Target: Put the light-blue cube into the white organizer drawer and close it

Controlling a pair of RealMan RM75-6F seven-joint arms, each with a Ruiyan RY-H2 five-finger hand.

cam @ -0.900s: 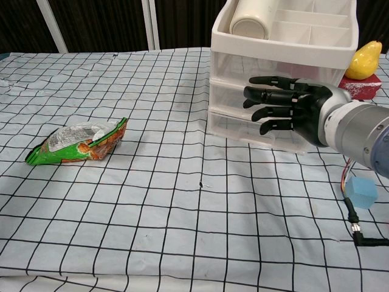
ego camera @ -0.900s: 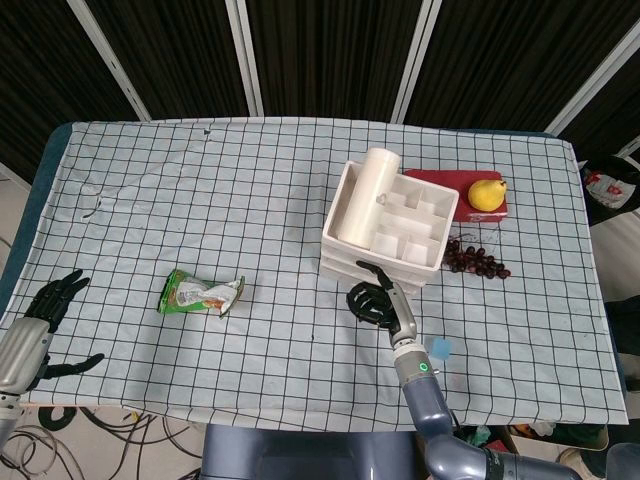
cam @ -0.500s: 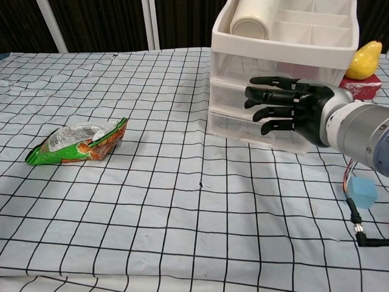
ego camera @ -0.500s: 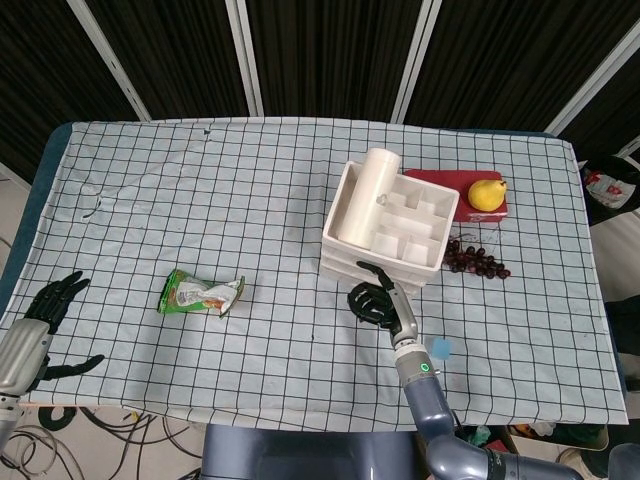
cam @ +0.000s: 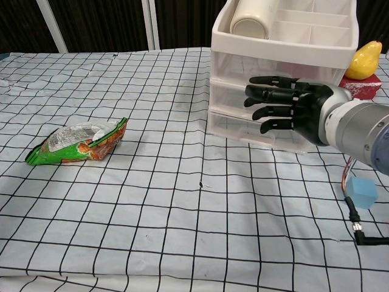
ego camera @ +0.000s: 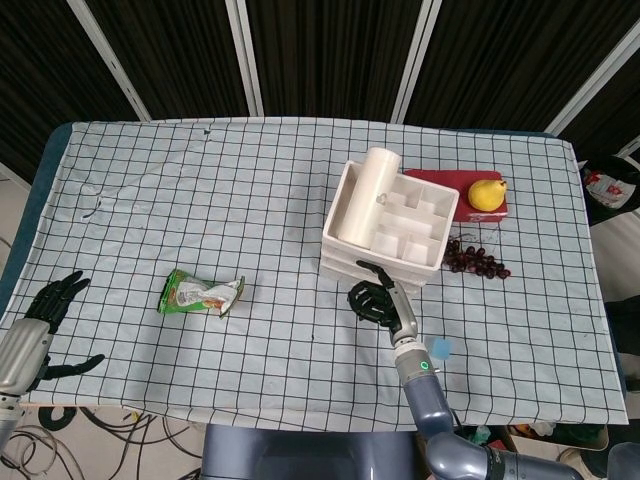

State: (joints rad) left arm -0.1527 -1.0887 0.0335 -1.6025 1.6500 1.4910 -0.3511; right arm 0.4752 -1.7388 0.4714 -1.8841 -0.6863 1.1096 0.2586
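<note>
Over the last second we see almost no change: our right hand [cam: 285, 109] has held still at the front of the white organizer [cam: 243, 73], fingers spread and holding nothing, hovering right in front of the clear drawer fronts [cam: 234, 97], and we cannot tell whether the fingertips [cam: 252, 96] touch them. The drawers look shut, so we judge that opening 1 of them is the step in hand and that the task is barely begun. The light-blue cube [cam: 362, 193] lies untouched on the checked tablecloth [cam: 152, 182], near the front right of the table beside our right forearm and a black cable [cam: 355, 219], well apart from the organizer. Our left hand [ego camera: 45, 310] hovers at the near left edge of the table, open and empty, far from the work. A white cylinder [ego camera: 365, 195] lies in the organizer's top tray, a pear [ego camera: 486, 193] on a red block [ego camera: 440, 178] and a bunch of grapes [ego camera: 475, 262] sit just behind and to the right, and a green snack packet [ego camera: 200, 294] lies well to the left. We have open cloth in front of the organizer for a drawer to slide out, though the cube sits close to the table's front edge, so we should reach for it with care
</note>
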